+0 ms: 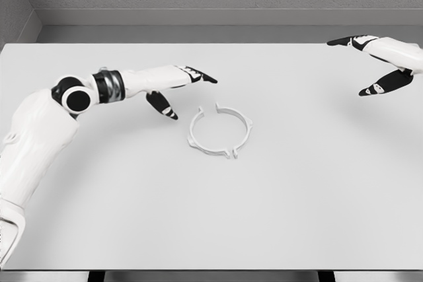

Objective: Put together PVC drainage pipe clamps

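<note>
Lying flat mid-table (pixel 277 216), white pipe clamp ring (pixel 219 131) (gap at upper left). Just left of it, left hand (pixel 177 87) spread, holding nothing. Far right, right hand (pixel 380 64) likewise released.

The pipe clamp (pixel 219 132) at the frame's centre is plain white on a pale grey-white worktop (pixel 211 216). The left hand (pixel 173 92) and the right hand (pixel 380 64), at upper right, are white with black fingertips. A black band rings the left arm's wrist.
</note>
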Controlling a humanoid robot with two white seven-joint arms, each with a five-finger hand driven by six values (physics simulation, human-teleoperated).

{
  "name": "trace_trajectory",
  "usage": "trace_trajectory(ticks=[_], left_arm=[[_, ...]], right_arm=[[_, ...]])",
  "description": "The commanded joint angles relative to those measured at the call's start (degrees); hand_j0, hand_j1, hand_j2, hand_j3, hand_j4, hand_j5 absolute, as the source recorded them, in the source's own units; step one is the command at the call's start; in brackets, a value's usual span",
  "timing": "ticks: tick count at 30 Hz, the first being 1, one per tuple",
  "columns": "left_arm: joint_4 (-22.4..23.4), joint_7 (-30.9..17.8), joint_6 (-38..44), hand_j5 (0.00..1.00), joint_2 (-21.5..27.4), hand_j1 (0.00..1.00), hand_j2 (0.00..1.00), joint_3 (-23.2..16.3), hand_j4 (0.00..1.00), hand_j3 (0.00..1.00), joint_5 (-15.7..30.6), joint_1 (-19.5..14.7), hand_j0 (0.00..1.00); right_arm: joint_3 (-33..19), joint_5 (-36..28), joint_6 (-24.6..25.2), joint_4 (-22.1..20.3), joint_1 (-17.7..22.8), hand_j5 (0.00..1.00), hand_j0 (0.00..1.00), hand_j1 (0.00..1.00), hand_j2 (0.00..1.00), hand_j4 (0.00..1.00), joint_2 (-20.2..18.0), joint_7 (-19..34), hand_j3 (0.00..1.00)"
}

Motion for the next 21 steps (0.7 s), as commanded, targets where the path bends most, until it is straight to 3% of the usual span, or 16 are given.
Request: trace_trajectory(ticks=[1,21], left_arm=[[0.74,0.03,0.16,1.00,-1.36,1.00,1.00,-0.08,1.00,1.00,-0.47,0.00,1.00],[1.62,0.03,0.16,1.00,-3.03,1.00,1.00,-1.04,1.00,1.00,-2.84,0.35,1.00]], right_arm=[[-0.03,-0.42,0.16,-0.01,0.00,1.00,1.00,1.00,1.00,1.00,-0.05,-0.03,1.00],[-0.03,-0.42,0.16,-0.80,0.09,1.00,1.00,1.00,1.00,1.00,-0.05,-0.03,1.00]])
